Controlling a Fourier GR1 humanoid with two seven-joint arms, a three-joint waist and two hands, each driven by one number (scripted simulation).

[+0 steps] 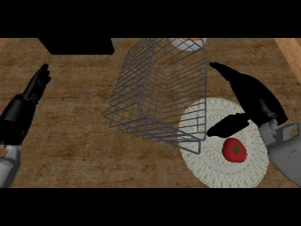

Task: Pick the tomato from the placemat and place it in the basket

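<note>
A red tomato (235,149) with a green stem lies on the round white placemat (212,170) at the lower right of the head view. A wire basket (159,88) stands in the middle, its near corner overlapping the placemat's left edge. My right hand (257,99) hovers just above and behind the tomato, fingers stretched up toward the basket's right side, thumb (227,126) pointing left over the mat; it is open and holds nothing. At the left edge my left hand (34,86) rests open, fingers up.
A black object (77,45) sits at the counter's far edge, left of the basket. A white and orange item (187,43) shows behind the basket's far end. Wooden counter surface stretches between the left hand and the basket.
</note>
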